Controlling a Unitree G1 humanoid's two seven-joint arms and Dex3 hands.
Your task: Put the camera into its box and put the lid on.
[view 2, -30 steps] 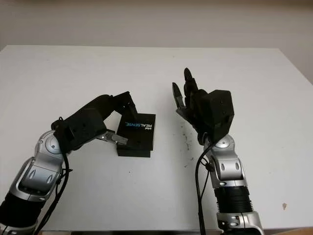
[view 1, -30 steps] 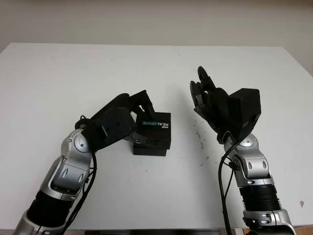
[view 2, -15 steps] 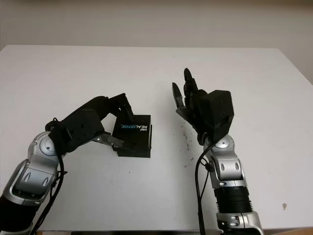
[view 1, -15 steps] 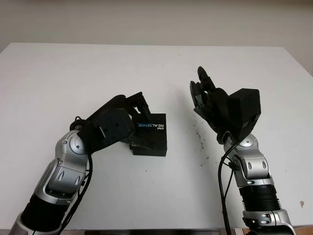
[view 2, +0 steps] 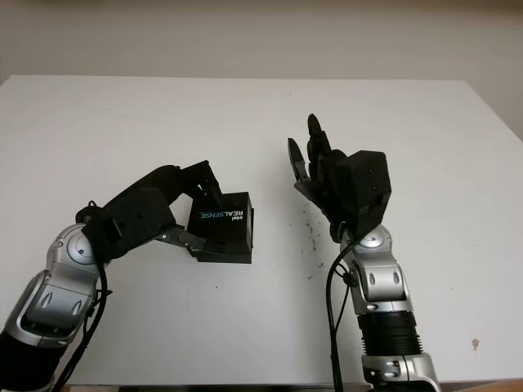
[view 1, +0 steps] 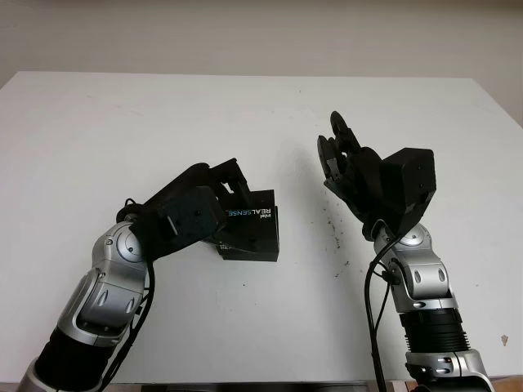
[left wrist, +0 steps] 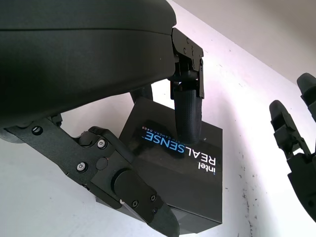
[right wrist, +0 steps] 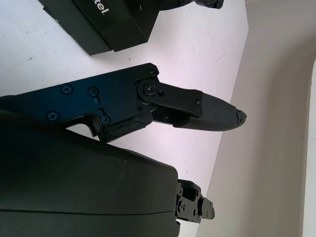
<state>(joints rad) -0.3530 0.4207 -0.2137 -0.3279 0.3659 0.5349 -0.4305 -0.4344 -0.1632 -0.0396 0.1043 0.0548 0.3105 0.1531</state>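
Observation:
A black lid (view 1: 255,219) printed "intel REALSENSE" sits tilted on top of its black box (view 1: 249,251) at the middle of the white table (view 1: 122,122). My left hand (view 1: 231,210) is shut on the lid, one finger (left wrist: 187,116) over its far edge and the thumb (left wrist: 133,195) against its near side. The lid (left wrist: 190,168) hides the inside of the box. To the right of the box, my right hand (view 1: 339,153) is open and raised above the table, palm toward the box. One of its fingers (right wrist: 210,114) points toward the table's far edge.
Small dark specks (view 1: 333,233) mark the table between the box and the right arm. The table's far edge (view 1: 245,75) meets a pale wall. Bare table lies to the left and behind the box.
The left hand has drawn back to the left with the lid, which has shifted slightly left and tilted on the box. The right hand has not moved.

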